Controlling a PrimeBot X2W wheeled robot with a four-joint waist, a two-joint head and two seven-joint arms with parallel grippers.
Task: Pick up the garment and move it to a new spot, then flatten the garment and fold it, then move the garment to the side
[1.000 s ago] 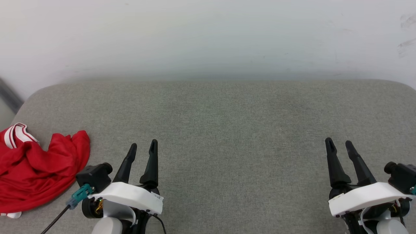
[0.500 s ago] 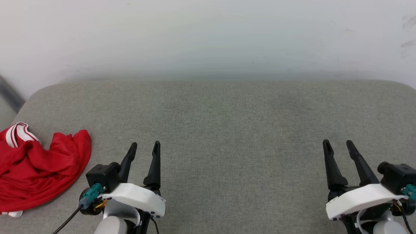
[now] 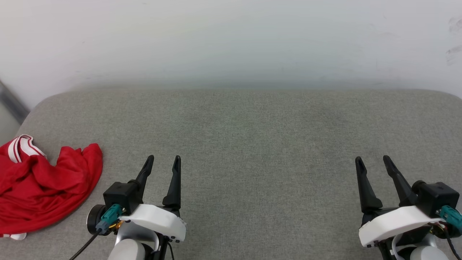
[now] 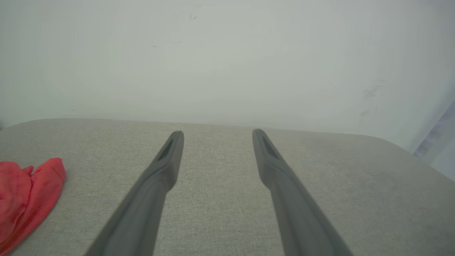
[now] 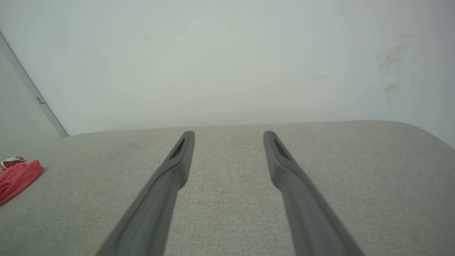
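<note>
Garment backdrop: white wall, then grey padded surface it lies on, crumpled at far left edge, red w/ white striped trim. Left gripper near its right side, bare padding btwn, fingers spread, empty. Right gripper well apart at right, likewise spread & empty.
</note>
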